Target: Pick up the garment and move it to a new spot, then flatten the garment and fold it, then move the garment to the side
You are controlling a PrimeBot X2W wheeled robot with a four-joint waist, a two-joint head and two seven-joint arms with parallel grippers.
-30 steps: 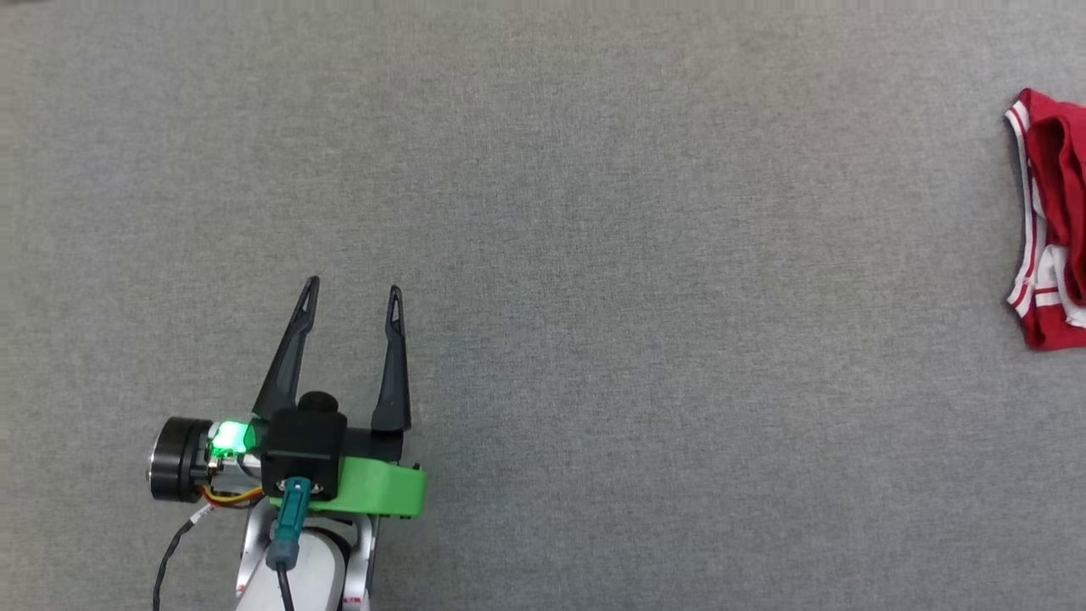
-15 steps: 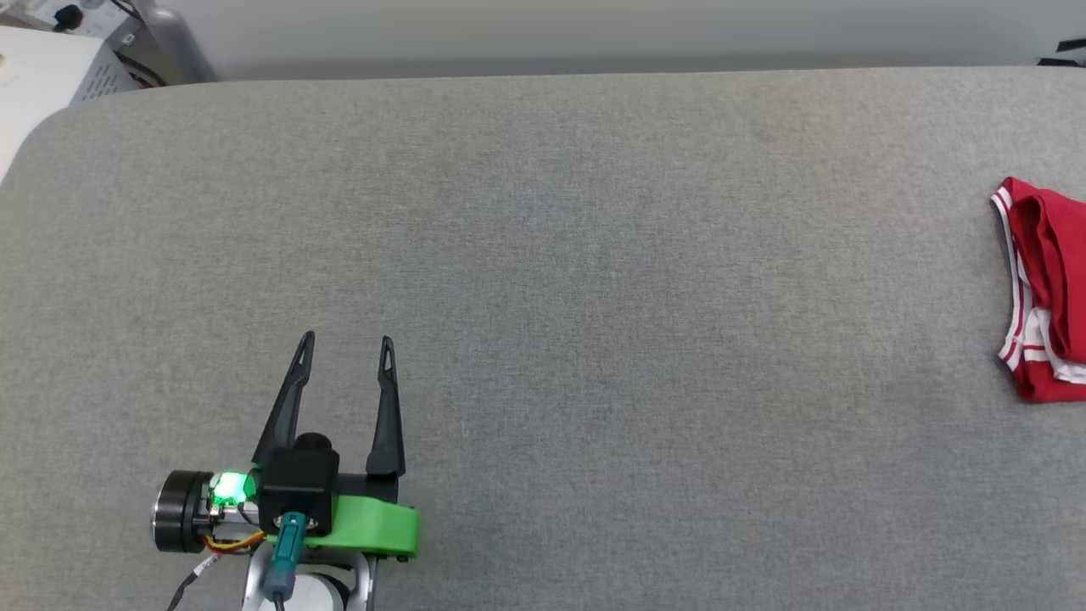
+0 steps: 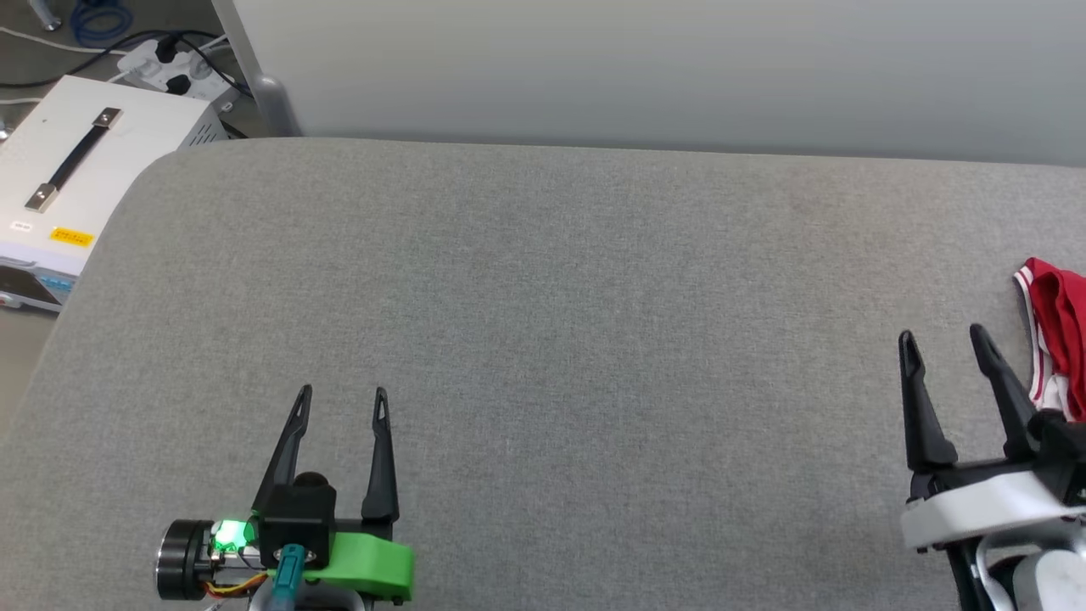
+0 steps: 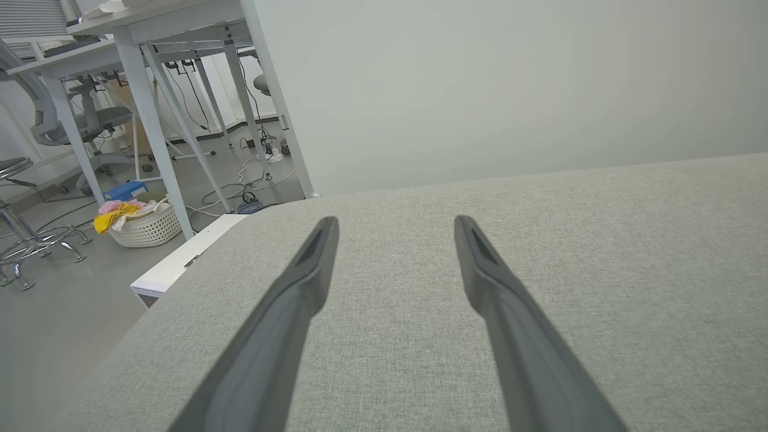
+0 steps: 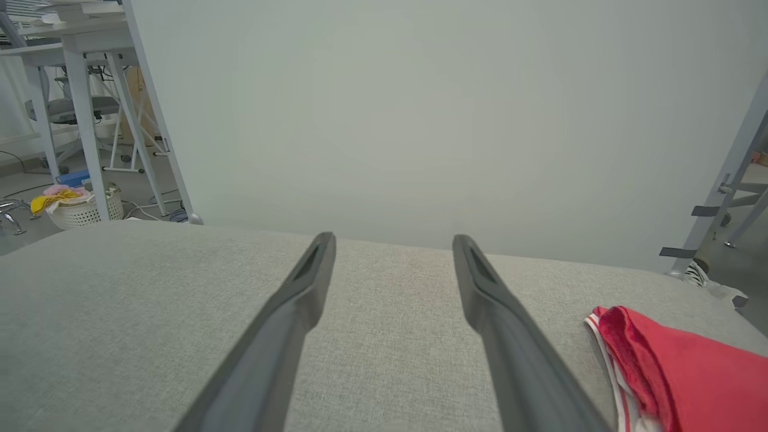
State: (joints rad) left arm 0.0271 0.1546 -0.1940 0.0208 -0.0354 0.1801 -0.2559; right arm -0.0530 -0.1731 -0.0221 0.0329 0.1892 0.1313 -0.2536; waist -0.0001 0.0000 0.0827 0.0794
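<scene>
The garment [image 3: 1060,339], red with white-and-red striped trim, lies folded at the far right edge of the grey padded table [image 3: 543,297], partly cut off by the head view. It also shows at the lower right of the right wrist view as a red folded stack [image 5: 678,366]. My right gripper [image 3: 942,338] stands open just left of the garment, apart from it, with nothing between its fingers [image 5: 300,288]. My left gripper [image 3: 342,392] is open at the lower left over bare table, its fingers [image 4: 312,264] spread and empty.
A white box with a black handle [image 3: 76,161] stands off the table's left end, with cables and a power strip [image 3: 170,64] behind it. A pale wall [image 3: 645,68] runs along the far edge. A laundry basket [image 4: 144,219] and desk legs stand on the floor.
The camera has tilted up, so the far table edge, wall and white box have come into view. My right gripper has come into view at the lower right. The left gripper stays open.
</scene>
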